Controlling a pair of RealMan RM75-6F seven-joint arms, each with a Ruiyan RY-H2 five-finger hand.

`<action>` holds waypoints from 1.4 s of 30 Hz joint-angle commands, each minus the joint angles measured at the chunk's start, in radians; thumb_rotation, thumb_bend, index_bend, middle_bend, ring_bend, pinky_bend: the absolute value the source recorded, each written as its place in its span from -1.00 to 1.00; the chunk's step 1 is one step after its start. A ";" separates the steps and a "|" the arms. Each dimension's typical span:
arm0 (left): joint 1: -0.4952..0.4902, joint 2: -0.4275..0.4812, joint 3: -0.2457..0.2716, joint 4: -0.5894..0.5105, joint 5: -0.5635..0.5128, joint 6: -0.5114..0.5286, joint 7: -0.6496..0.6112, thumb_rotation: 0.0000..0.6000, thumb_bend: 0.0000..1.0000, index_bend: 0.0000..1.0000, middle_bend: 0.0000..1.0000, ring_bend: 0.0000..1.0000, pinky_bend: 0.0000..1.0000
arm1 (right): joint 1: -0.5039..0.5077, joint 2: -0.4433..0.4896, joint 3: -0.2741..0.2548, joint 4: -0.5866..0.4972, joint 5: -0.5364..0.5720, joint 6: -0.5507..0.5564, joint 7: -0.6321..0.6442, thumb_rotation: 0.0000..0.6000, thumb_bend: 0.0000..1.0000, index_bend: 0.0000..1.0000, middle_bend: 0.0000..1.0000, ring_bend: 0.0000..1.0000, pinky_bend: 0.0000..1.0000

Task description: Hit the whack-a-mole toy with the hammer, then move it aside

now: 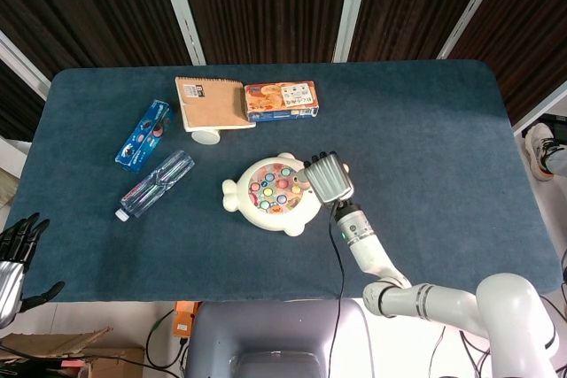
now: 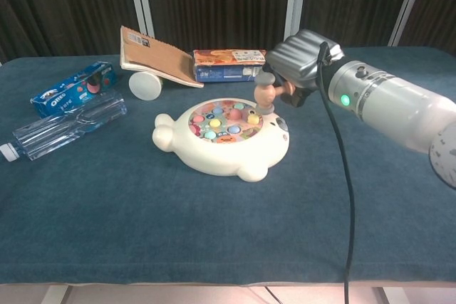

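The whack-a-mole toy (image 1: 269, 194) (image 2: 222, 139) is a cream, seal-shaped base with coloured buttons on top, lying mid-table. My right hand (image 1: 328, 178) (image 2: 303, 62) grips a small toy hammer (image 2: 267, 96) with a grey and tan head. The hammer head hangs just above the toy's right edge, close to the buttons; in the head view it shows at the hand's left edge. My left hand (image 1: 16, 250) hangs open off the table's near left corner, holding nothing.
Behind the toy lie a brown notebook (image 1: 211, 103) propped on a white cup (image 2: 145, 85), and a snack box (image 1: 281, 100). To the left are a blue Oreo pack (image 1: 143, 135) and a clear plastic bottle (image 1: 158, 183).
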 commanded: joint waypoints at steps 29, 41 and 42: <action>0.002 -0.001 0.003 0.000 0.004 -0.002 0.001 1.00 -0.75 -1.00 -1.00 -1.00 -0.75 | -0.167 0.146 -0.052 -0.057 -0.129 0.120 0.331 1.00 0.16 1.00 0.48 0.28 0.28; -0.009 -0.010 0.002 -0.010 -0.004 -0.025 0.039 1.00 -0.75 -1.00 -1.00 -1.00 -0.75 | -0.326 0.105 -0.167 0.294 -0.259 0.077 0.772 1.00 0.16 0.97 0.48 0.27 0.29; -0.009 -0.009 0.002 -0.011 -0.005 -0.026 0.039 1.00 -0.75 -1.00 -1.00 -1.00 -0.75 | -0.329 0.092 -0.172 0.324 -0.270 0.074 0.792 1.00 0.16 0.97 0.48 0.27 0.29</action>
